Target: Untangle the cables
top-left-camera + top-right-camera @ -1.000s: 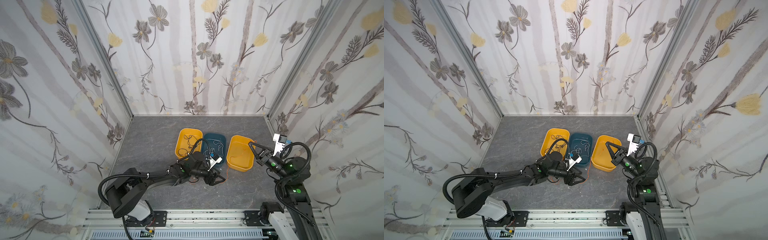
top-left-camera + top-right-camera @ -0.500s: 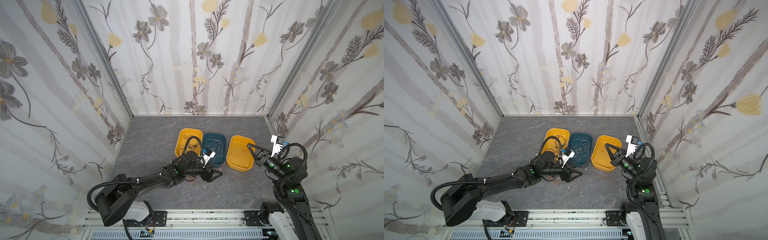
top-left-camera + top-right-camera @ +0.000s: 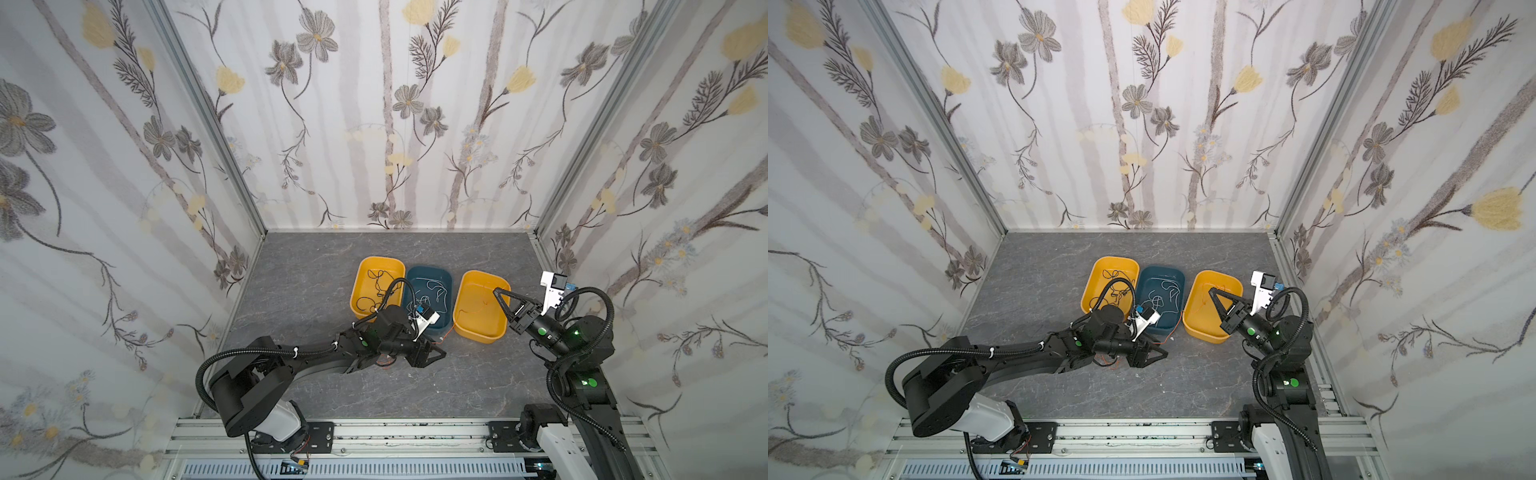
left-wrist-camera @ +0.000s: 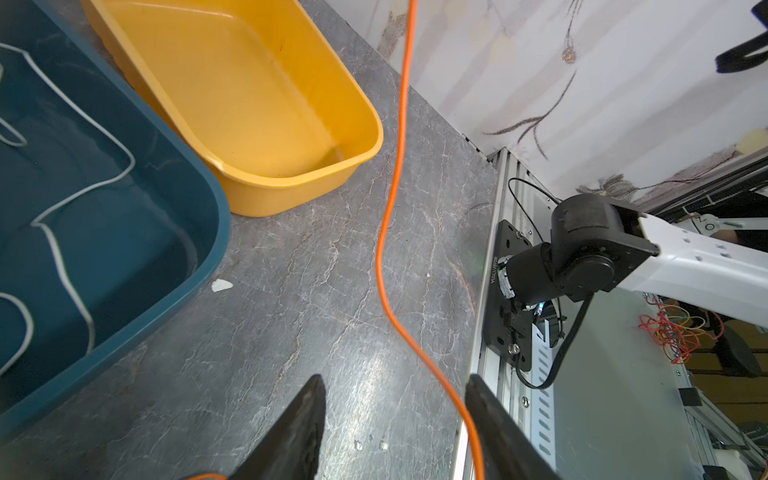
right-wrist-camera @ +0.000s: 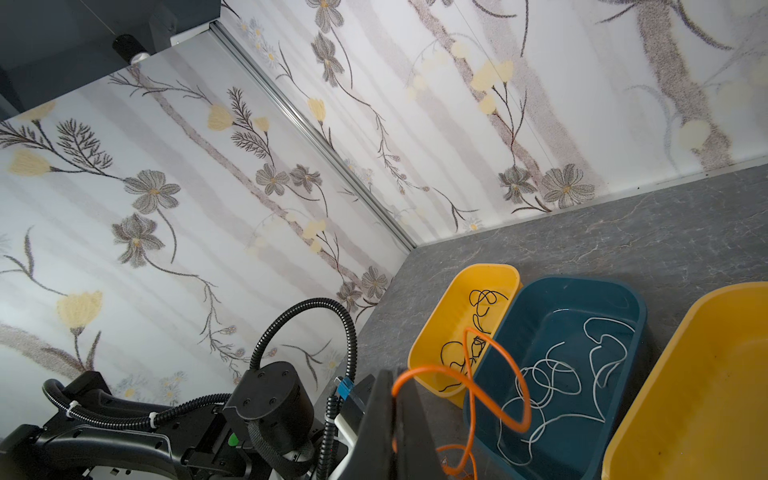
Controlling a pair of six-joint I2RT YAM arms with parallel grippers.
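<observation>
An orange cable (image 4: 377, 257) is being clamped by the right pincer (image 5: 395, 386) above the right yellow tray (image 3: 476, 331); the left pincer (image 4: 395, 378) is being held apart, seemingly around that cable.

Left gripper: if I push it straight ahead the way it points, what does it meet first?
Probably the orange cable, running between the left gripper's open jaws; past it, perhaps the right arm's base, depth unclear.

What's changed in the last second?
The left arm swung its elbow out to the front-left and back. The left claw ends nearly where it began, before the blue tray, jaws apart, the orange cable passing one finger unclamped. The right claw stays shut on the orange cable; the yellow trays haven't moved.
</observation>
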